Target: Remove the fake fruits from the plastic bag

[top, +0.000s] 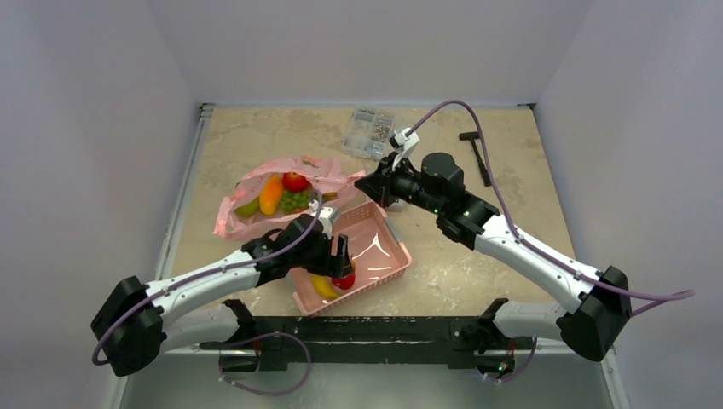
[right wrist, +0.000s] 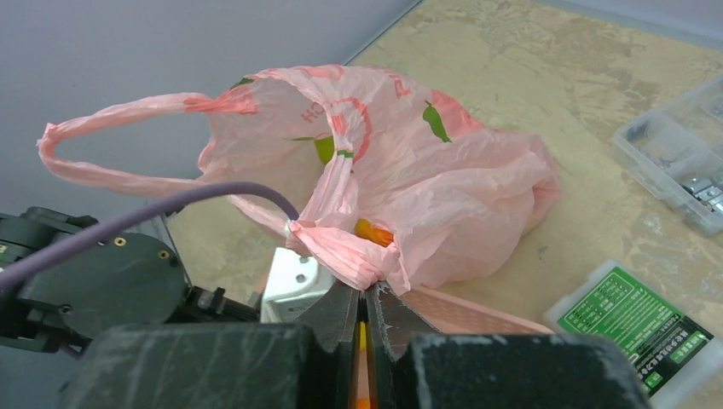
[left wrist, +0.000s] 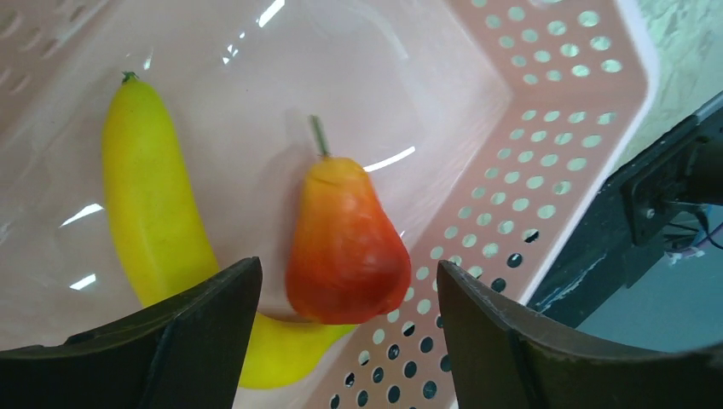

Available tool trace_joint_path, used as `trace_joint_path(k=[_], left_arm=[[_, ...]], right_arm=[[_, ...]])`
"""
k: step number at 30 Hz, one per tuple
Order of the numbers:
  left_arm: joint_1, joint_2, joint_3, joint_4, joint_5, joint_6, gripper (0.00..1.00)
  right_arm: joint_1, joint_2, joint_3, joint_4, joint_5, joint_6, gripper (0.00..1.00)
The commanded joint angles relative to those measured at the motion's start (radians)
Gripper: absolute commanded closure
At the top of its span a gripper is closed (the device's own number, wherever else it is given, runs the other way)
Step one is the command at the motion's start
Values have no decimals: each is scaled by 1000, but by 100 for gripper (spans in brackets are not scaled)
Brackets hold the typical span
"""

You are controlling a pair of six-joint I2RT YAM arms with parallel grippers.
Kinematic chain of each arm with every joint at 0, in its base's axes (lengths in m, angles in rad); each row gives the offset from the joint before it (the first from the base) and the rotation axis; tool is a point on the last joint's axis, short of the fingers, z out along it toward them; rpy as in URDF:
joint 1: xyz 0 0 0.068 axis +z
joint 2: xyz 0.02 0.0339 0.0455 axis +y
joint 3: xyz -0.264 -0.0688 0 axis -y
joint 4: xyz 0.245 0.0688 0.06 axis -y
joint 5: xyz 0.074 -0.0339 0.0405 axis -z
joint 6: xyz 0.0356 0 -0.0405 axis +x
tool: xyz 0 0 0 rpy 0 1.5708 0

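- pink basket (top: 399, 256): rigid, with perforated walls; the landmark for this entry.
- left gripper (top: 342, 261): hangs over the basket's near end, fingers (left wrist: 205, 324) spread wide and holding nothing.
- red-orange pear-shaped fruit (left wrist: 345, 247): inside the basket, between the spread fingers and clear of both, its stem pointing away from the camera.
- banana (left wrist: 153, 196): inside the basket, just beside the pear-shaped fruit, its lower end passing beneath it.
- plastic bag (top: 337, 175): thin pink film, lying on the table (top: 477, 247) at the basket's far left, mouth open.
- fruits in the bag: orange piece (top: 271, 194), red apple (top: 296, 181), green grapes (top: 296, 201), green piece (top: 247, 207).
- right gripper (right wrist: 367, 294): at the basket's far corner, fingers pinched tight on a twisted fold of the bag; one loop handle (right wrist: 111, 141) stands free.
- clear parts box (top: 369, 132): beyond the basket, well apart.
- green-labelled box (right wrist: 635, 328): near the basket's far side.
- black tool (top: 477, 155): far right of the basket.
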Motion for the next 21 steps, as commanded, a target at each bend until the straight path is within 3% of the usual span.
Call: trace_joint_path(k=[1, 3, 5, 10, 13, 18, 21], left_arm=[[-3, -110, 36, -38, -39, -9, 23], [-3, -166, 57, -68, -50, -2, 7], [-2, -221, 93, -120, -70, 17, 4], [-1, -307, 224, -274, -145, 85, 5], [0, -375, 277, -329, -316, 81, 8], [4, -407, 311, -304, -580, 54, 11], [12, -387, 308, -250, -652, 39, 18]], right_arm=[[-4, -30, -6, 0, 2, -21, 100], [-2, -33, -9, -8, -8, -23, 100], [-4, -36, -10, -14, -6, -26, 100], [-3, -44, 3, -18, -5, -25, 100], [-3, -55, 4, -13, 9, -26, 100], [-3, -59, 11, 15, 6, 20, 100], [-3, -43, 28, 36, 28, 73, 100]])
